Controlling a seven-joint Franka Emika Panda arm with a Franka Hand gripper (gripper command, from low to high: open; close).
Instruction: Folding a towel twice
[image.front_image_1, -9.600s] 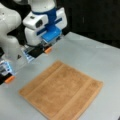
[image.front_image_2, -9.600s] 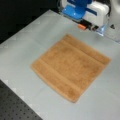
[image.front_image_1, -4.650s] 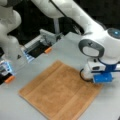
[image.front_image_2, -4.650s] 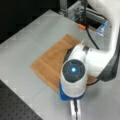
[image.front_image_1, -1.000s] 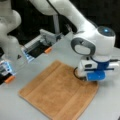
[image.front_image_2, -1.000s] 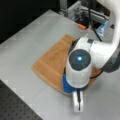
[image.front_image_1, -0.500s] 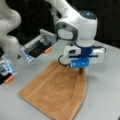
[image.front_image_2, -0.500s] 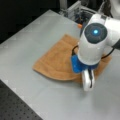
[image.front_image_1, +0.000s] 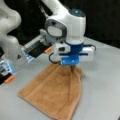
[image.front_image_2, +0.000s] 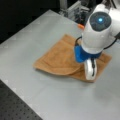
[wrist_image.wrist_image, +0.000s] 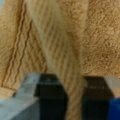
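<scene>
- The towel (image.front_image_1: 53, 93) lies on the grey table (image.front_image_1: 102, 100), with one part lifted off the surface and carried over the rest of the cloth.
- In a front view the gripper (image.front_image_1: 73, 67) hangs below the white and blue wrist, right at the towel's raised far corner, where the cloth bunches into a small peak.
- In a front view the gripper (image.front_image_2: 88, 65) is hidden behind the arm's white body and blue collar; under it, the towel (image.front_image_2: 58, 58) shows a lifted flap curling over the lower layer, its fold edge running toward the view's bottom.
- The wrist view shows the two black fingers (wrist_image.wrist_image: 51, 98) closed narrowly on a ridged strip of the towel (wrist_image.wrist_image: 100, 42), which rises between them as a pale, striped fold.
- Beneath that pinched strip the rest of the terry cloth fills the wrist view, with a plain woven band visible at the view's left.
- In both front views the towel's lower layer lies flat on the table, spread toward a front view's left and bottom.
- A second white robot arm (image.front_image_1: 10, 37) stands at a front view's left, apart from the towel.
- Blue-lit fixtures (image.front_image_1: 30, 53) with orange tips sit just beyond the towel's far edge.
</scene>
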